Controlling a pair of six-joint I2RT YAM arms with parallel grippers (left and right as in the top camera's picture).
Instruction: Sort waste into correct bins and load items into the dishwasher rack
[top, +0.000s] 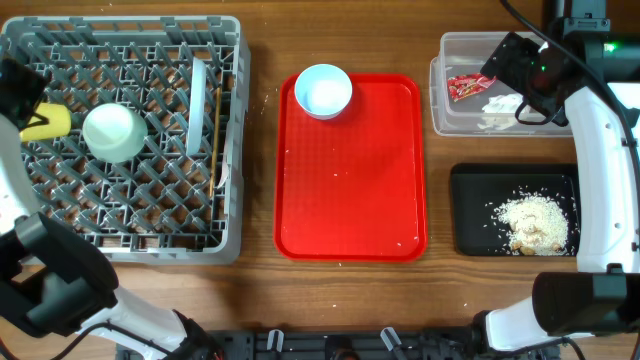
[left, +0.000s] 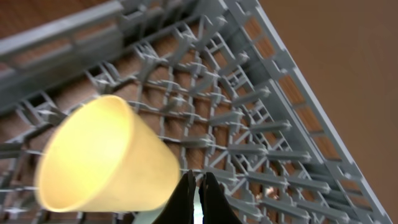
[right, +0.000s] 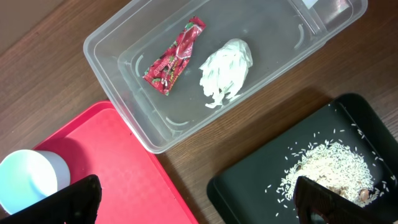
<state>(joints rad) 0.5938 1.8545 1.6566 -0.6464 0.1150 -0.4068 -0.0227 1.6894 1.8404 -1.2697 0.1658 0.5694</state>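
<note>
- Nothing in hand: the left gripper (left: 199, 188) has its fingers fully shut. It looks shut beside the cup (left: 106, 162), though the contact is blurred.
- The cup lies tilted in the left side of the rack (top: 120, 22), just beside a second bowl (top: 113, 132) seated in the pegs.
- Plate (top: 197, 95) stands on edge and stick (top: 216, 130) lies along the rack's right side.
- Right gripper (right: 196, 190) is spread wide and empty, above the tub (right: 106, 56).
- Wrapper (right: 171, 59) and scrap (right: 225, 70) sit in the tub, crumbs (right: 329, 165) on the black tray, so the waste looks sorted.
- Step, judged: loading the cup.
- Next: nudge the cup into place between pegs, then open the fingers.
- After that, the bowl (top: 323, 90) on the red tray (top: 350, 180) is left to load.
</note>
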